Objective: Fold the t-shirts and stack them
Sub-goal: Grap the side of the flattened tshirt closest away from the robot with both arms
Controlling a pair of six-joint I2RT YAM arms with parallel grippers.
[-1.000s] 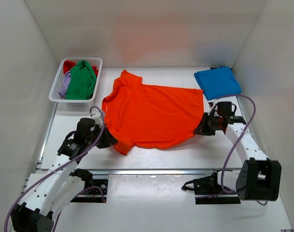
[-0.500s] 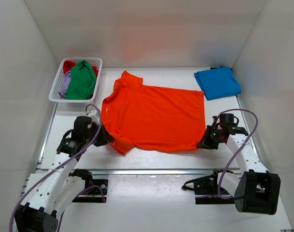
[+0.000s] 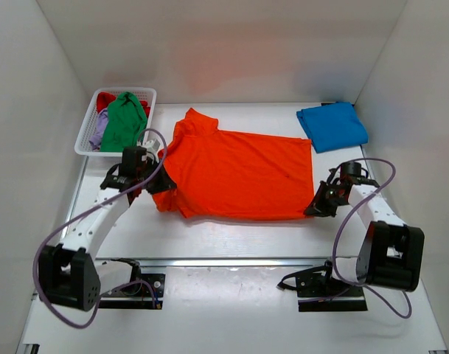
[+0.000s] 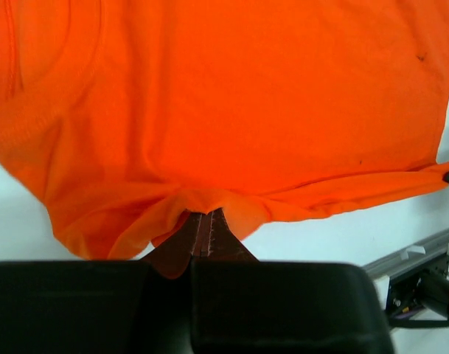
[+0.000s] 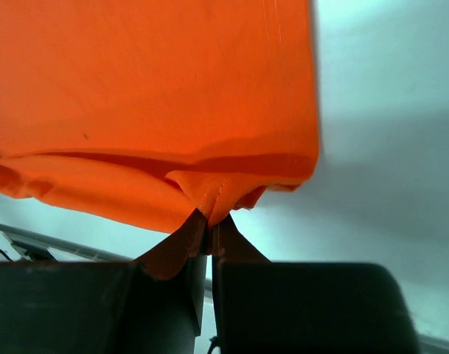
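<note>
Your left fingers (image 4: 202,234) are clenched on the near left edge of the orange shirt (image 3: 239,173), by the sleeve. Your right fingers (image 5: 209,234) are clenched on its near right corner at the hem. The shirt lies spread in the middle of the worktop (image 3: 231,236), collar to the left and hem to the right. Along its near edge you have a bare strip of worktop up to the metal rail (image 3: 231,260), and more bare room behind it. On the left, the basket (image 3: 84,144) holding a green shirt (image 3: 124,122) sits just beyond the left arm. On the right, the folded blue shirt (image 3: 332,125) lies in the far corner, apart from the orange hem. Only the top view gives you these margins. Only the wrist views show the cloth pinched into a small peak at each pair of closed tips, and the near edge doubled into a narrow fold.
</note>
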